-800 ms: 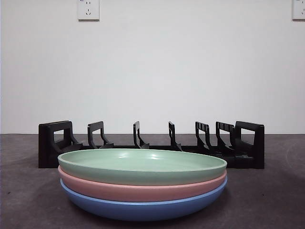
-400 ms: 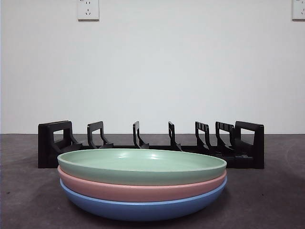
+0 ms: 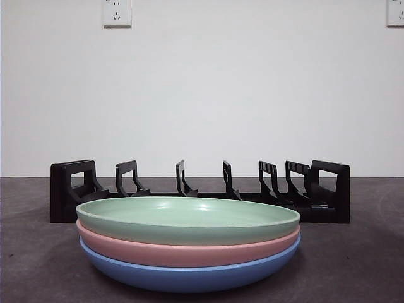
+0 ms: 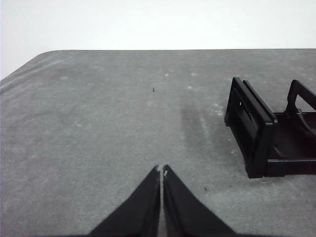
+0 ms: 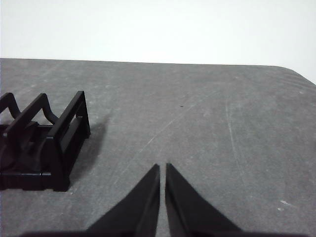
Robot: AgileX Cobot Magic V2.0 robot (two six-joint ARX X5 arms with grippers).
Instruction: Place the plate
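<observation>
Your pale green round plate (image 3: pixel 188 218) tops a stack on a pink plate (image 3: pixel 188 250) and a blue plate (image 3: pixel 189 273), just before the black slotted plastic rack (image 3: pixel 201 191). Nothing has changed over the last second. Left gripper (image 4: pixel 161 171) and right gripper (image 5: pixel 162 168) wait, jaws together, holding nothing; placement not begun.

A dark grey, faintly scuffed surface (image 3: pixel 353 265) runs back to a plain white wall (image 3: pixel 252 95). Two white wall sockets are mounted high on that wall, one toward the left (image 3: pixel 117 12) and one cut off at the right edge (image 3: pixel 396 12).
</observation>
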